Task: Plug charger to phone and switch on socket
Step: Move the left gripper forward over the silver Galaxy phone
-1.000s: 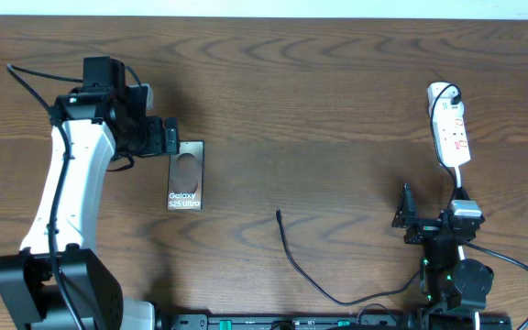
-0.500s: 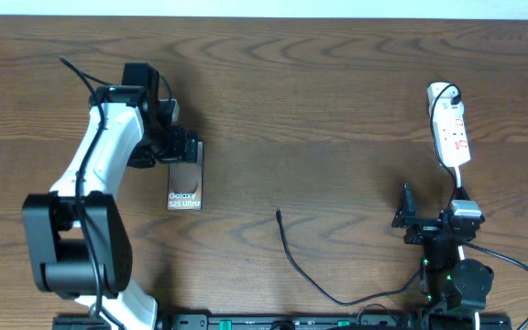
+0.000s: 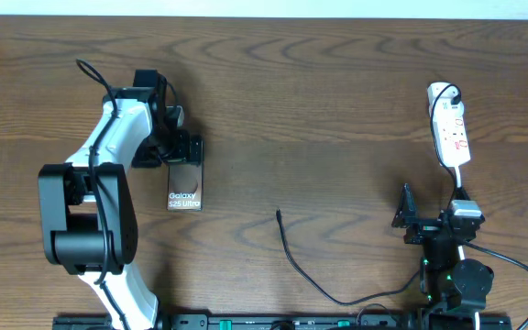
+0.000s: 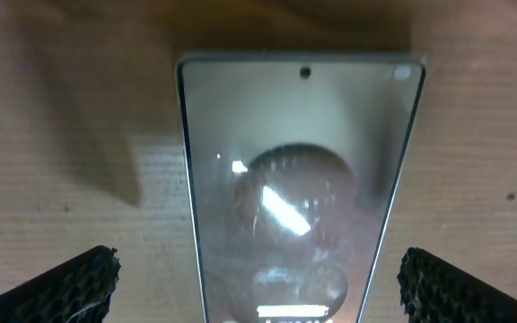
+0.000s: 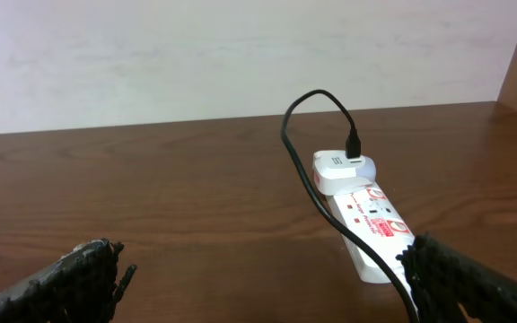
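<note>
The phone (image 3: pixel 185 183) lies flat on the table at the left, its "Galaxy S25 Ultra" lettering at the near end. My left gripper (image 3: pixel 189 151) is open over the phone's far end. In the left wrist view the phone (image 4: pixel 299 179) lies between my spread fingertips (image 4: pixel 70 285), untouched. The charger cable's tip (image 3: pixel 279 214) lies loose at mid-table, and the cable curves back to the near edge. The white socket (image 3: pixel 449 128) lies at the far right with a black plug in its far end. My right gripper (image 3: pixel 429 218) is open and empty, short of the socket (image 5: pixel 366 224).
The black cable (image 5: pixel 305 152) loops up from the socket's plug and runs back along the strip toward my right arm. The table's far edge meets a pale wall (image 5: pixel 240 54). Both arm bases stand at the near edge.
My left arm has swung in and its gripper has moved right and nearer, from beside the phone's far end to over it. The right arm, cable and socket have not moved.
</note>
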Controlling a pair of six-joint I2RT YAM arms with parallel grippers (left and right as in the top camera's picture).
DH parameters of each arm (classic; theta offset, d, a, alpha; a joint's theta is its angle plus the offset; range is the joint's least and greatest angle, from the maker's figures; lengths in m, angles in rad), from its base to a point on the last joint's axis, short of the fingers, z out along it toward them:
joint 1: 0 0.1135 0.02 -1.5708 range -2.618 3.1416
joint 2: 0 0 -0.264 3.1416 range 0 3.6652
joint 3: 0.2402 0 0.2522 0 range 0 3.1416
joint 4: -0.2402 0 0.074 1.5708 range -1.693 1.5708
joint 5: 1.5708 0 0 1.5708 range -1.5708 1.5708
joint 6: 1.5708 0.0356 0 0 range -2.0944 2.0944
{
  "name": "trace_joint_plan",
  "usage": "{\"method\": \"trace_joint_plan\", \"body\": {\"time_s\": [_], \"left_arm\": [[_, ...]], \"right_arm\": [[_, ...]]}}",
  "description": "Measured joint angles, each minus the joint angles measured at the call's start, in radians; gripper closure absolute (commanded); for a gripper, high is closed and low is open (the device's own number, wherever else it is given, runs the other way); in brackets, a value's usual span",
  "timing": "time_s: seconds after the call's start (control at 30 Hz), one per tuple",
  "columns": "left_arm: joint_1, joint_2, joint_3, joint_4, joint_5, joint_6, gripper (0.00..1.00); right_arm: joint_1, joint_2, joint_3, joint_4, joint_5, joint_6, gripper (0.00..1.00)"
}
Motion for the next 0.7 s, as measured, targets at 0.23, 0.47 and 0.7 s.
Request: {"method": "trace_joint_plan", "body": {"time_s": [0.23, 0.47, 0.7], "left_arm": [[-0.026, 0.0, -0.021, 0.035, -0.077, -0.04, 0.0], [-0.126, -0.002, -0.064, 0.06, -0.206, -0.1, 0.0], [-0.138, -0.023, -0.065, 0.06, -0.233, -0.112, 0.0]], "right_arm": [[0.0, 0.0, 0.0, 0.0, 0.0, 0.0, 0.01], [0.0, 0.0, 0.0, 0.0, 0.0, 0.0, 0.01], [0.0, 0.0, 0.0, 0.0, 0.0, 0.0, 0.01]]}}
